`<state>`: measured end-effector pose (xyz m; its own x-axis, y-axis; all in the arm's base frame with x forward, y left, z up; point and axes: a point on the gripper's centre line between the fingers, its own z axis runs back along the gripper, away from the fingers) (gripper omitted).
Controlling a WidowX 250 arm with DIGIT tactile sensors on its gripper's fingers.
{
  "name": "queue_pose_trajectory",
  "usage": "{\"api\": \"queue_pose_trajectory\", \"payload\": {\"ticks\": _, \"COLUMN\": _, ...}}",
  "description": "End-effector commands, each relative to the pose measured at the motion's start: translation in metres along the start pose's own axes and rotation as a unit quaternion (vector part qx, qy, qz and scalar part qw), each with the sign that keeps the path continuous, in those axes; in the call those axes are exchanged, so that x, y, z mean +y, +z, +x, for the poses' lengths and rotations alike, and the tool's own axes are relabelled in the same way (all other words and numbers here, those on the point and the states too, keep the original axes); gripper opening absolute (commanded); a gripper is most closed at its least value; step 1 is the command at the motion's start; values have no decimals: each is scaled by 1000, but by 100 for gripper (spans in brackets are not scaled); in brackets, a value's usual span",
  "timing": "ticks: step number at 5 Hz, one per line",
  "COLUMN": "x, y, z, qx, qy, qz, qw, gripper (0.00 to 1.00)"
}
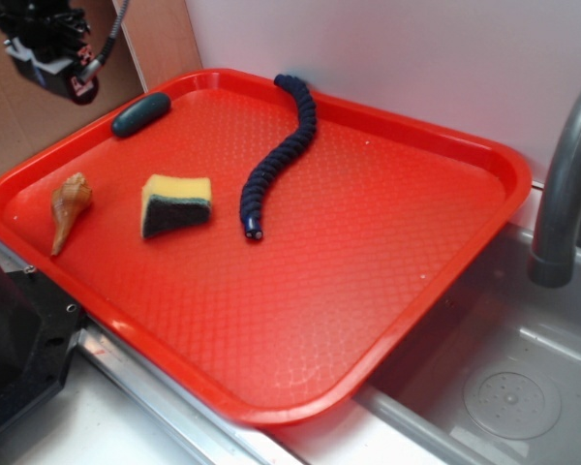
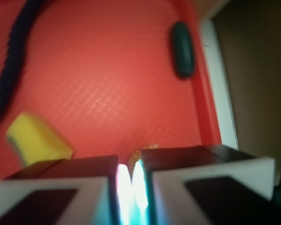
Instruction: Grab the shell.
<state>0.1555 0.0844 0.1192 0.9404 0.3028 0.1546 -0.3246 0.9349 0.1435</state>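
Observation:
The shell (image 1: 68, 206) is tan-orange and lies on the red tray (image 1: 368, 291) near its left rim, knobby head up and thin point toward the front. My gripper (image 1: 81, 85) hangs high above the tray's far left corner, well apart from the shell. In the wrist view my gripper (image 2: 130, 165) has its jaws close together with only a thin bright slit and nothing held. Only a tan sliver of the shell (image 2: 149, 148) peeks over the fingers there.
A yellow-and-dark-green sponge wedge (image 1: 175, 204) lies right of the shell, also seen in the wrist view (image 2: 36, 138). A dark blue braided rope (image 1: 281, 150) curves down the tray's middle. A dark green oblong object (image 1: 140, 113) lies at the far left corner. A sink (image 1: 508, 387) and faucet (image 1: 562, 184) are at right.

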Motion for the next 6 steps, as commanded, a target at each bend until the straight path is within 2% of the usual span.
{"api": "queue_pose_trajectory", "payload": {"ticks": 1, "x": 25, "y": -33, "z": -10, "qx": -7, "qy": 195, "qz": 1, "qw": 981, "gripper": 100}}
{"api": "queue_pose_trajectory", "payload": {"ticks": 2, "x": 24, "y": -58, "z": -7, "qx": 21, "qy": 179, "qz": -24, "qw": 983, "gripper": 100}}
{"api": "queue_pose_trajectory", "payload": {"ticks": 3, "x": 16, "y": -80, "z": -9, "qx": 38, "qy": 175, "qz": -29, "qw": 983, "gripper": 100}}
{"api": "queue_pose_trajectory", "payload": {"ticks": 4, "x": 0, "y": -100, "z": -24, "qx": 41, "qy": 161, "qz": -26, "qw": 986, "gripper": 100}}
{"api": "queue_pose_trajectory", "payload": {"ticks": 5, "x": -3, "y": -111, "z": -59, "qx": 50, "qy": 156, "qz": -25, "qw": 986, "gripper": 100}}
{"api": "queue_pose_trajectory", "payload": {"ticks": 6, "x": 5, "y": -116, "z": -83, "qx": 56, "qy": 151, "qz": -18, "qw": 987, "gripper": 0}}
